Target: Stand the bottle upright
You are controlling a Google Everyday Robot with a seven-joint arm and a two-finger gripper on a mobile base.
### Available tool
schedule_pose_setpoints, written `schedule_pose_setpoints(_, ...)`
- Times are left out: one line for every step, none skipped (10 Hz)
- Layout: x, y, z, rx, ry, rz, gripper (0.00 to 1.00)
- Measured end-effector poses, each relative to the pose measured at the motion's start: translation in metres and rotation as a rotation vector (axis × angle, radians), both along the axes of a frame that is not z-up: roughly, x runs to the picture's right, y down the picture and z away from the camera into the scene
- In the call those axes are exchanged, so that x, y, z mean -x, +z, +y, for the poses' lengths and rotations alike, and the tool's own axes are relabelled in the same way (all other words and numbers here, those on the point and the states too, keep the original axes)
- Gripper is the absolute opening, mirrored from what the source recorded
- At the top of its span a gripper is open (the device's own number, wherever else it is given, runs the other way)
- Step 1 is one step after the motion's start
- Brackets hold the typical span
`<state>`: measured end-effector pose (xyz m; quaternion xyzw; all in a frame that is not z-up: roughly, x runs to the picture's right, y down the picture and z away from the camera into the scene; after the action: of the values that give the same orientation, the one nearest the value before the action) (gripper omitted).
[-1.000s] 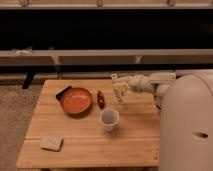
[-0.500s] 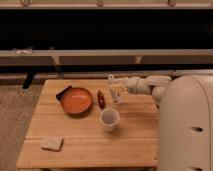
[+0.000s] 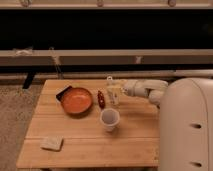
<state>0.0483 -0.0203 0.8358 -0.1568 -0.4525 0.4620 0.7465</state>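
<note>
The bottle [image 3: 113, 93] is whitish and translucent with a white cap. It stands about upright at the back middle of the wooden table [image 3: 80, 135], right of the small dark red object [image 3: 100, 98]. My gripper [image 3: 119, 90] reaches in from the right and is shut on the bottle at mid-height. The white arm stretches from the robot body at the right edge. I cannot tell whether the bottle's base touches the table.
An orange bowl [image 3: 76, 100] with a dark object at its rim sits left of the bottle. A white cup [image 3: 110, 119] stands just in front of the bottle. A pale sponge [image 3: 52, 143] lies at the front left. A dark bench runs behind the table.
My gripper has moved left with the bottle, from the table's right part toward the dark red object. The other objects have not moved.
</note>
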Motion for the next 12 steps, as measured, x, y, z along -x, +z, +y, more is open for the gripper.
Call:
schedule_pose_setpoints(0.002,0.003,0.001,-0.001,0.007,-0.006,0.00)
schedule_pose_setpoints(0.002,0.008,0.002,-0.001,0.014,-0.014,0.00)
schedule_pose_setpoints(0.003,0.012,0.003,0.000,0.018,-0.021,0.05)
schedule_pose_setpoints(0.004,0.016,0.005,0.000,0.029,-0.031,0.14)
schedule_pose_setpoints(0.002,0.020,0.007,0.000,0.044,-0.040,0.23)
schedule_pose_setpoints(0.001,0.023,0.008,-0.006,0.065,-0.053,0.34)
schedule_pose_setpoints(-0.002,0.024,0.010,-0.016,0.089,-0.066,0.44)
schedule_pose_setpoints(-0.007,0.024,0.012,-0.024,0.110,-0.072,0.54)
schedule_pose_setpoints(-0.009,0.024,0.014,-0.030,0.119,-0.073,0.62)
schedule_pose_setpoints(-0.009,0.024,0.015,-0.034,0.120,-0.073,0.68)
schedule_pose_setpoints(-0.009,0.024,0.016,-0.033,0.119,-0.072,0.69)
schedule_pose_setpoints(-0.009,0.025,0.016,-0.033,0.118,-0.071,0.69)
